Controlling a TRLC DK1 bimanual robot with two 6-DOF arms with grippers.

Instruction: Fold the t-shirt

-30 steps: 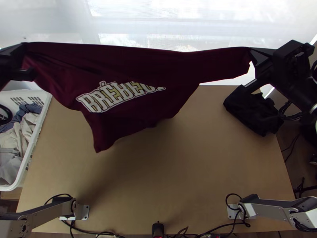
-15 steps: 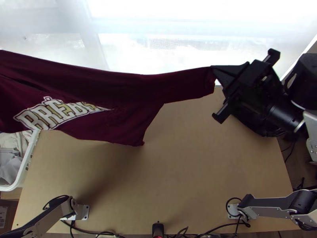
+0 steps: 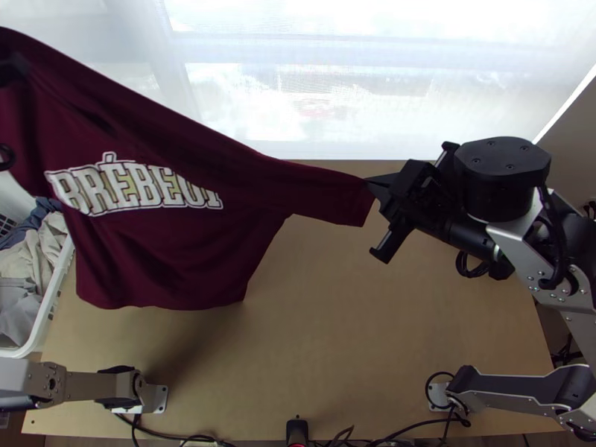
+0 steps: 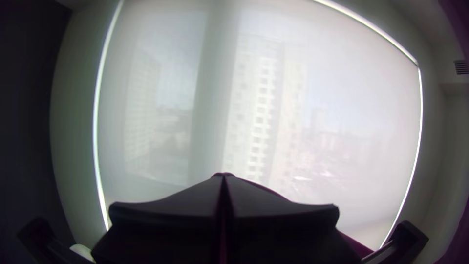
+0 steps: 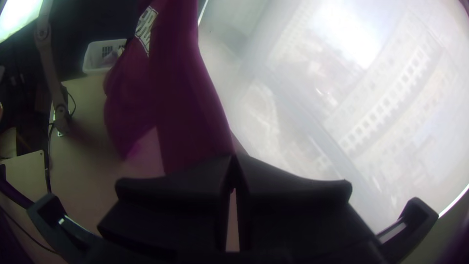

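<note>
T-shirt (image 3: pixel 171 246): hangs over wooden table (image 3: pixel 372 335), stretched between grippers. Right gripper (image 3: pixel 372 182): fingers together, clamped on sleeve end. Left gripper (image 3: pixel 10 71): fingers together, clamped on T-shirt's other side. White basket (image 3: pixel 55 290), clothes (image 3: pixel 33 261) inside: beside table. Window blind (image 3: pixel 357 97): beyond table.

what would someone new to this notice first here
Most striking is the maroon t-shirt, held up above the table with pale lettering across its front. Next is the right end effector, pinching a sleeve end. Beyond the table's far edge glows a bright window.
</note>
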